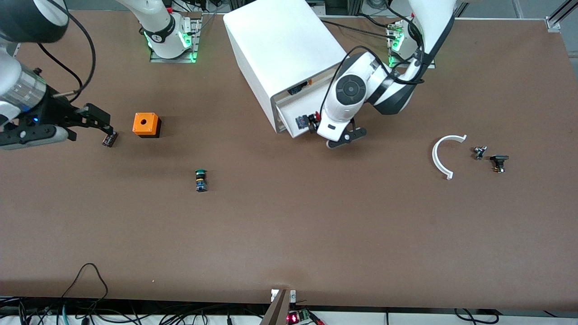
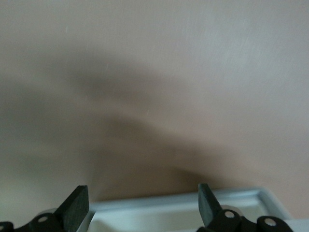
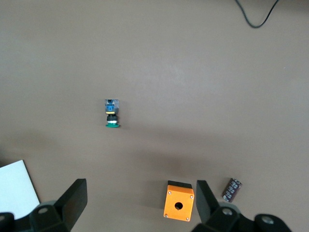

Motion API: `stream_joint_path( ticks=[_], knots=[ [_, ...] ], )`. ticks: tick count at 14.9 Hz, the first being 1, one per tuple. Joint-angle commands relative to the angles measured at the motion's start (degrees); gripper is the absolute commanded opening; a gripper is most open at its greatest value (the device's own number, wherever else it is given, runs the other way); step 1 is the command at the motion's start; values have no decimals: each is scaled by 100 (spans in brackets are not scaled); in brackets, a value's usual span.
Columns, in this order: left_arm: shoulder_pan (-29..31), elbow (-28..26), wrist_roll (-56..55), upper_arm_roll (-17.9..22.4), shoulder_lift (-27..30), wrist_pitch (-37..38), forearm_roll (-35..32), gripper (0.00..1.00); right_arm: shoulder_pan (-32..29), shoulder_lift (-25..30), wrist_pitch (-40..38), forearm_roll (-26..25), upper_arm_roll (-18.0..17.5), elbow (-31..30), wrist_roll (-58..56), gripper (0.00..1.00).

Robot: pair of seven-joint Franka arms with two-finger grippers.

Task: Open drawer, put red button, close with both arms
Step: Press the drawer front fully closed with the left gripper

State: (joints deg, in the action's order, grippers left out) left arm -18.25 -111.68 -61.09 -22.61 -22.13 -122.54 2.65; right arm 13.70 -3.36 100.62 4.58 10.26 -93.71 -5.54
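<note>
Where the brown table (image 1: 289,234) lies nearest the front camera it is bare; the landmark, the white cabinet (image 1: 282,49), stands much farther up. Nearer the camera than the cabinet, toward the right arm's end, lies a green button (image 1: 201,179) on its side. Toward the left arm's end lie a white curved strip (image 1: 441,155) and two small dark parts (image 1: 490,158) beside it. Farther up, toward the right arm's end from the cabinet, sits an orange box (image 1: 146,124) with a small dark cylinder (image 1: 109,139) beside it; the right gripper (image 3: 140,203) waits over them, fingers spread wide. At the cabinet's front the drawer (image 1: 295,118) stands pulled out, and the red button (image 1: 306,121) lies in it. The left gripper (image 2: 143,200) hangs over the drawer's edge, fingers wide apart and holding nothing.
</note>
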Motion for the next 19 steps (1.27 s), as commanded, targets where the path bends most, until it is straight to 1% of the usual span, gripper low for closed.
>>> stream_joint_path(
  ticks=[1,2,3,9,11,14,16,17,19],
  knots=[
    [67,-143,-9,-235,201,301,610,100,10,-24,-419,-71,3,545,26,100],
    [33,-152,-9,-261,201,310,840,100,10,-24,-455,-71,3,608,53,100],
    [6,-152,-9,-296,192,310,895,100,10,-24,-438,-80,3,626,114,100],
    [-3,-179,-70,-499,166,328,948,100,-60,-138,-447,-89,38,924,97,100],
    [-3,-170,-201,-604,139,328,1087,100,-69,-199,-412,-97,64,1038,106,100],
    [6,-100,-123,-596,148,564,1097,100,-69,-270,-420,-281,91,1127,97,100],
    [67,40,8,-535,235,792,984,100,-60,-279,-420,-273,91,1127,106,100],
    [146,207,174,-517,314,1063,818,100,-69,-279,-412,-273,91,1127,106,100],
    [496,628,543,-560,428,1800,178,100,-78,-279,-403,-273,99,1127,106,100]
  ],
)
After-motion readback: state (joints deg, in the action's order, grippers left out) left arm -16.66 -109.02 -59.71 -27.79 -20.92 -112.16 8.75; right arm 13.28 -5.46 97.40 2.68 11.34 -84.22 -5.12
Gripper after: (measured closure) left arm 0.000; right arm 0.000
